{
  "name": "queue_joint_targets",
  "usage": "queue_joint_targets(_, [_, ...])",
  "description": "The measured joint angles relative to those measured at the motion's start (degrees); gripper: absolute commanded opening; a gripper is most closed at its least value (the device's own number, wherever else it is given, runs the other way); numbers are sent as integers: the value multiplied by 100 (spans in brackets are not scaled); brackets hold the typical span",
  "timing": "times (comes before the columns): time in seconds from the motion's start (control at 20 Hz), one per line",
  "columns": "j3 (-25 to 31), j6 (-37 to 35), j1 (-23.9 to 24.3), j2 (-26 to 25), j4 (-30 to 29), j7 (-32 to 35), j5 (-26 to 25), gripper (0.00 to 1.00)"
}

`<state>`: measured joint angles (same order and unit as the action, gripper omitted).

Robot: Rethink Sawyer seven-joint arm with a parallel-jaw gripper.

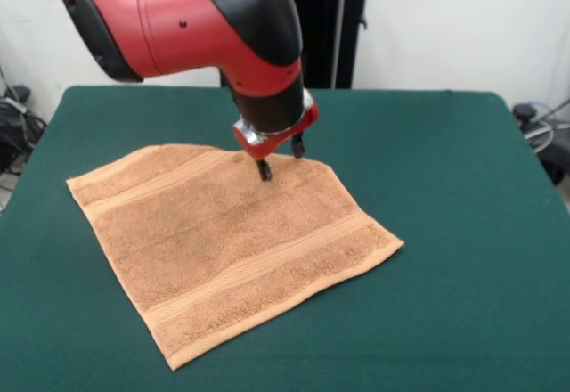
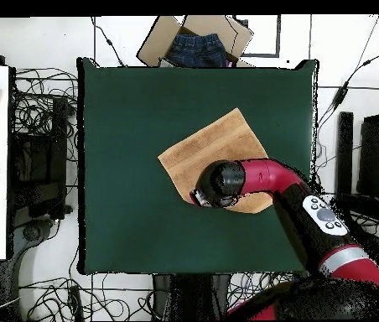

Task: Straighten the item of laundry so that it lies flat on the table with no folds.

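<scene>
The light orange-tan towel lies spread on the dark green table, turned diamond-wise, with its band stripes showing near two opposite edges. It looks nearly flat, and its far corner is blunt right by the gripper. My gripper is open and points down at the towel's far edge. One fingertip hangs just above the cloth and the other hangs just above the table beyond it. In the overhead view the arm covers the gripper and the near part of the towel.
An open cardboard box with blue jeans in it stands off the table's far side in the overhead view. Cables and equipment lie on the floor around the table. Wide bare felt surrounds the towel.
</scene>
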<state>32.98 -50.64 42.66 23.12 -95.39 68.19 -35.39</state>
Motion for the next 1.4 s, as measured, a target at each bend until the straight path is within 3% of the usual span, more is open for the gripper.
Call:
queue_joint_targets(0.75, [205, -278, 24, -291, 474, -817, -2, 100])
queue_joint_targets(0.95, [205, -278, 25, -100, 390, -817, 9, 100])
queue_joint_targets(1.4, [204, -280, 25, 853, -19, -817, 318, 100])
